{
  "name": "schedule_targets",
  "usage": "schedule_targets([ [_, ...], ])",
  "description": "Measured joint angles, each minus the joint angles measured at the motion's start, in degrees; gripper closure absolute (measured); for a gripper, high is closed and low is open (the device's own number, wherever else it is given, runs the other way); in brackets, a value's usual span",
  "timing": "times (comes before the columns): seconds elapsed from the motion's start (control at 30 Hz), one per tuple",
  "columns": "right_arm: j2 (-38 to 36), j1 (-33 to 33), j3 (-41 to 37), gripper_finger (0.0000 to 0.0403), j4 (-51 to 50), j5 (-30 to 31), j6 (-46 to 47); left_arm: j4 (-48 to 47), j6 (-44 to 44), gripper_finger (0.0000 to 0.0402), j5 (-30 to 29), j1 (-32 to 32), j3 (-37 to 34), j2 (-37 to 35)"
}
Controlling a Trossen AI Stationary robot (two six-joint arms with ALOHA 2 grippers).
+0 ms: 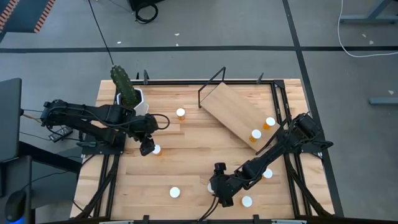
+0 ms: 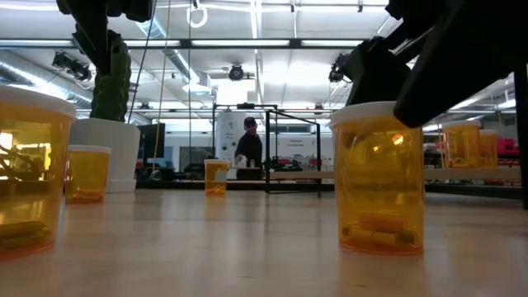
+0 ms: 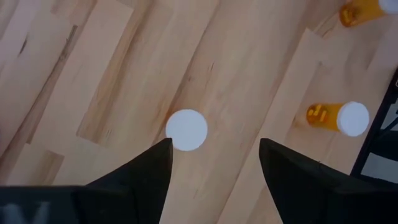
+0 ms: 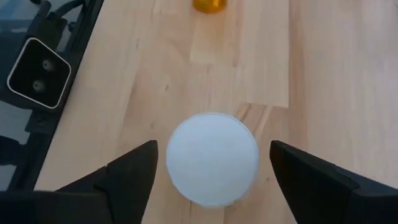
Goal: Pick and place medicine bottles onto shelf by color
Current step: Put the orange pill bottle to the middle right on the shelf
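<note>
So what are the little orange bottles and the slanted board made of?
The medicine bottles look like see-through orange plastic: light shines through and you can see things lying inside. Their caps look like matte white plastic, smooth and dull. The shelf looks like pale wood with faint grain, resting on a thin black frame that is probably metal wire.

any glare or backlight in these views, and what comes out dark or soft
Low view: bright ceiling strips backlight the scene, so the arms overhead go to black silhouette while the nearest bottle glows amber. Right wrist view: the white cap looks soft-edged between the dark fingers. High view: even light, faint shadows around the shelf.
</note>
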Motion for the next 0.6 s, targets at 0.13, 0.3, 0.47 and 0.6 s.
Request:
schedule_targets([
  [0.13, 0.0, 0.02, 0.0, 0.0107, 0.02, -0.04, 0.11, 0.0, -0.04, 0.0153, 0.0, -0.01, 0.0, 0.0],
  [0.3, -0.02, 0.02, 0.0, 0.0125, 0.01, -0.07, 0.13, 0.11, 0.22, 0.0156, 0.0, 0.0, 0.0, 0.0],
  [0.47, -0.04, 0.02, -0.02, 0.0137, 0.02, -0.15, 0.17, 0.11, 0.28, 0.0157, 0.0, -0.02, 0.0, 0.0],
  [0.6, -0.07, 0.02, 0.0, 0.0145, 0.03, -0.17, 0.24, 0.13, 0.27, 0.0155, -0.01, 0.0, 0.0, 0.0],
])
